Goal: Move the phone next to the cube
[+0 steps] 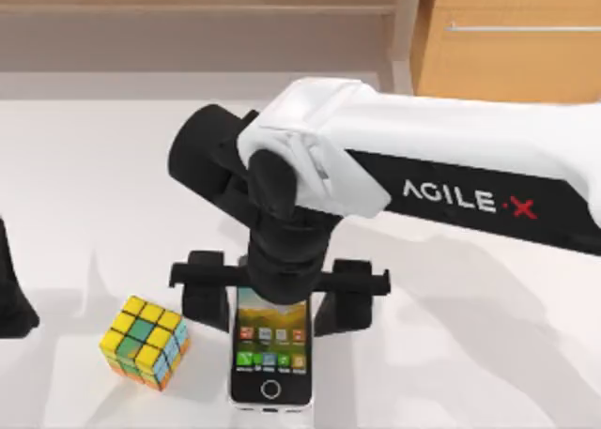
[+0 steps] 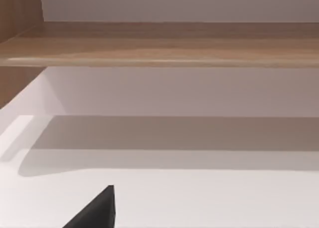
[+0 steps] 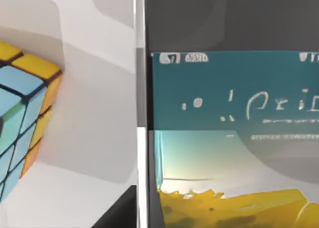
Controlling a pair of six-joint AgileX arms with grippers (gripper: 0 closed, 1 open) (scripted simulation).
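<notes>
Right tool (image 1: 279, 293) straddles the far end of the phone (image 1: 271, 354), fingers spread wide to either side, gripping it. The phone is held above the desk (image 1: 451, 354), long axis running toward the camera edge, just right of the cube (image 1: 144, 342). Left arm parked at left.

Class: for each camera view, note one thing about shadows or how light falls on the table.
Top view: right claw and cube cast soft grey shadows on the table. Left wrist view: a broad shadow band crosses the table. Right wrist view: shadow lies between cube and phone.
</notes>
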